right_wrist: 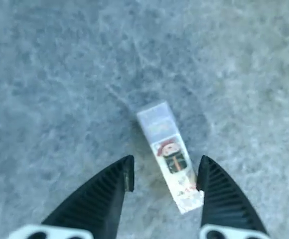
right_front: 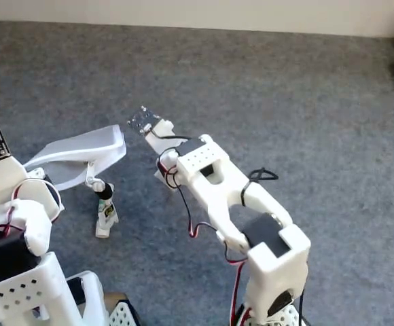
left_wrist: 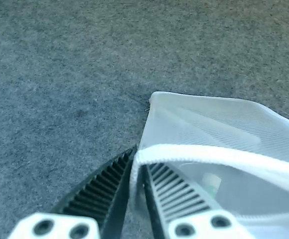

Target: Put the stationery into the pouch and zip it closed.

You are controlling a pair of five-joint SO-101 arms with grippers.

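Observation:
A white mesh pouch (right_front: 81, 155) is held up off the carpet at the left. My left gripper (left_wrist: 138, 160) is shut on the pouch's (left_wrist: 219, 127) thick white rim. A small rectangular stationery piece (right_wrist: 169, 157), white with a clear end and a red and green picture, lies flat on the carpet. My right gripper (right_wrist: 167, 164) is open just above it, one finger on each side of it. In the high view the right gripper (right_front: 162, 171) sits right of the pouch. A small white and black item (right_front: 105, 212) lies below the pouch.
Grey carpet (right_front: 306, 95) covers the whole floor, with open room at the back and right. The left arm's base (right_front: 27, 285) and the right arm's base (right_front: 275, 272) stand at the near edge. A pale wall strip runs along the far side.

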